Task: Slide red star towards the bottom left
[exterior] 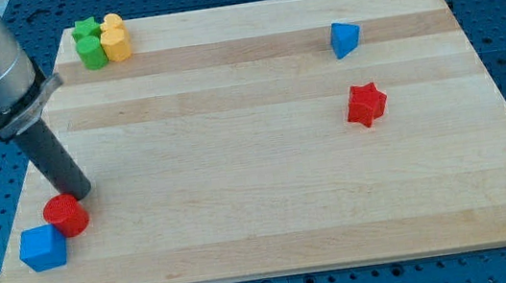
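The red star (366, 104) lies on the wooden board (271, 207) at the view's right, a little above mid-height. My tip (79, 193) rests at the view's lower left, just above a red round block (67, 215) and touching or nearly touching it. The red star is far to the right of my tip. A blue cube (43, 248) sits against the red round block at the board's bottom left corner.
A blue pointed block (345, 39) lies above the red star near the view's top right. A green star (85, 30), a green block (90, 52) and two yellow blocks (115, 40) cluster at the top left corner.
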Robot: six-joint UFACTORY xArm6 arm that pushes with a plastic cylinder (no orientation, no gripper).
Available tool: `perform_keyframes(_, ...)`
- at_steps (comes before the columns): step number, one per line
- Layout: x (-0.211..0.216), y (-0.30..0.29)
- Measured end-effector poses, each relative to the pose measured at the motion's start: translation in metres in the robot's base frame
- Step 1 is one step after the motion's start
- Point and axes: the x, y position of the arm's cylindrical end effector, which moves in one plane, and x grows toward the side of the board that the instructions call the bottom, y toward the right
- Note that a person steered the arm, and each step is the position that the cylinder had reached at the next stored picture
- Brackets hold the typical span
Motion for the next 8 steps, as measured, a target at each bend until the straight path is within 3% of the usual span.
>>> perform_keyframes(1, 0.0, 0.008)
perform_keyframes(5, 0.003, 0.344)
perform_keyframes(7, -0.098, 0.377)
perform_keyframes(8, -0.1, 0.378)
